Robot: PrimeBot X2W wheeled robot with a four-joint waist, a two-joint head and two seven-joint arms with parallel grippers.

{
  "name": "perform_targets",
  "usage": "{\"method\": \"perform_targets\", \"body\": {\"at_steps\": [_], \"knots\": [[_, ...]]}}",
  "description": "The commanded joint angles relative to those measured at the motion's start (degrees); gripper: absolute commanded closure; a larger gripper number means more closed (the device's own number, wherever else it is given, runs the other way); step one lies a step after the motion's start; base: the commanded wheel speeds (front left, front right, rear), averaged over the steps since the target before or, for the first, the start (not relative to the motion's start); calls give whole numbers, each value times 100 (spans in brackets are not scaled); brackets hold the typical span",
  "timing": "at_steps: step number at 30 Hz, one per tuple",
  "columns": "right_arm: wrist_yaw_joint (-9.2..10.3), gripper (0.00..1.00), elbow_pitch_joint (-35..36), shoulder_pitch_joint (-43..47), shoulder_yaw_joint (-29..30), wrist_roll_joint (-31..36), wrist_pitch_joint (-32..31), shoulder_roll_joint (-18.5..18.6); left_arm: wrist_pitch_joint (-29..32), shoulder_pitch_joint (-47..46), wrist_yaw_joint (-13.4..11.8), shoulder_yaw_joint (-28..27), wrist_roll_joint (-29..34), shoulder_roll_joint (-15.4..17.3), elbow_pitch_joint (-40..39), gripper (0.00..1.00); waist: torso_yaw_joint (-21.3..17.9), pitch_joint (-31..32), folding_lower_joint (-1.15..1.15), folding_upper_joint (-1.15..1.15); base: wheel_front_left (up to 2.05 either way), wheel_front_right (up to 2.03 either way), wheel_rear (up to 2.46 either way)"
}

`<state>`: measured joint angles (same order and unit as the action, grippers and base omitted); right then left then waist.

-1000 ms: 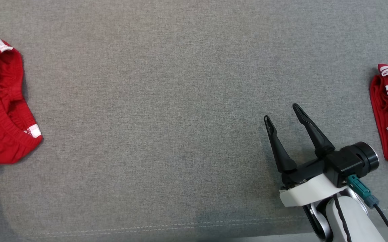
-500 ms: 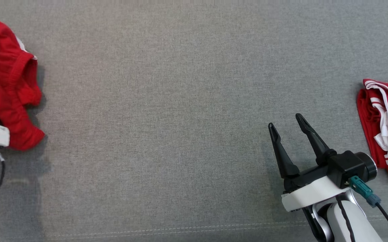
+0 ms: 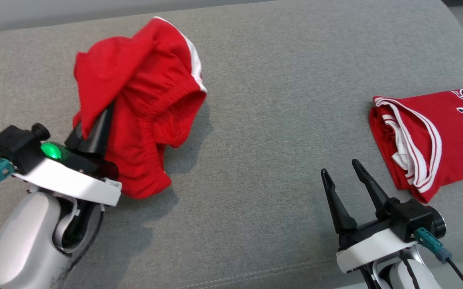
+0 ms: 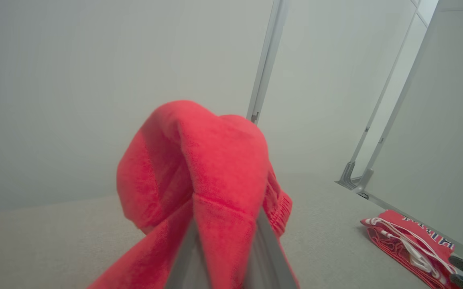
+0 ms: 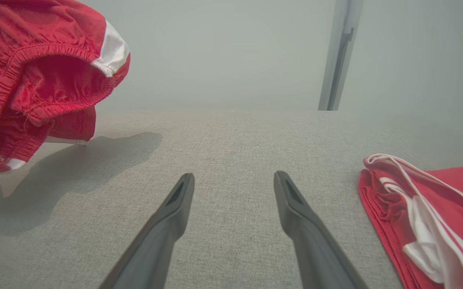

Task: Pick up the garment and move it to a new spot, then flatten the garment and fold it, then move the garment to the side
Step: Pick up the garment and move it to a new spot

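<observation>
Red shorts (image 3: 143, 92) hang bunched at 10 o'clock in the head view, mostly off the grey cushion (image 3: 263, 120). The left gripper (image 3: 98, 129) is clamped on a fold. They look light, floppy and prone to slip; best grip is the elastic waistband (image 3: 167, 90). Right gripper (image 3: 340, 167) sits at 5 o'clock, spread wide and empty. Folded jersey (image 3: 428, 140) lies at 3 o'clock, well apart and likely no obstacle.

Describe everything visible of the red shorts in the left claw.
The red shorts are soft, matte fabric with a gathered elastic waistband and a white side stripe. They hang crumpled, waistband gaping open, draped over and pinched by the left claw, held above the grey cushion. Whether the lowest hem touches it is unclear.
</observation>
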<state>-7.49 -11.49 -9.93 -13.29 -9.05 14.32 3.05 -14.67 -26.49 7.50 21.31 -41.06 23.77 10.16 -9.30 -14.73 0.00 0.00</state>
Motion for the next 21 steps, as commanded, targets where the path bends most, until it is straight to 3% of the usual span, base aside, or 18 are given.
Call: {"method": "perform_targets", "body": {"at_steps": [1, 8, 9, 10, 11, 15, 21], "knots": [[0, 0, 153, 27, -112, -15, 67, -17, -33, -31, -1, -142, 87, 153, -185, 100, -207, 74, 0, 0, 0, 0, 0], [0, 0, 280, 126, -321, -89, 67, -17, -33, 228, -1, 331, 521, -89, 197, 100, -755, 70, 0, 0, 0, 0, 0], [0, 0, 299, 129, -356, -104, 67, -17, -33, 254, -1, 332, 548, -114, 340, 87, -825, 63, 0, 0, 0, 0, 0], [0, 0, 316, 132, -384, -118, 67, -17, -33, 265, -1, 331, 598, -125, 470, 15, -887, 57, 0, 0, 0, 0, 0], [0, 0, 334, 138, -402, -135, 67, -17, -33, 285, -1, 323, 628, -145, 584, 0, -933, 54, 0, 0, 0, 0, 0], [0, 0, 368, 176, -376, -143, 67, -17, -33, 334, -1, 184, 792, -172, 852, 0, -954, 66, 0, 0, 0, 0, 0], [0, 0, 322, 134, -222, -170, 67, -17, -33, 639, -1, -422, 1012, -203, 763, 0, -672, 232, 0, 0, 0, 0, 0]]}}
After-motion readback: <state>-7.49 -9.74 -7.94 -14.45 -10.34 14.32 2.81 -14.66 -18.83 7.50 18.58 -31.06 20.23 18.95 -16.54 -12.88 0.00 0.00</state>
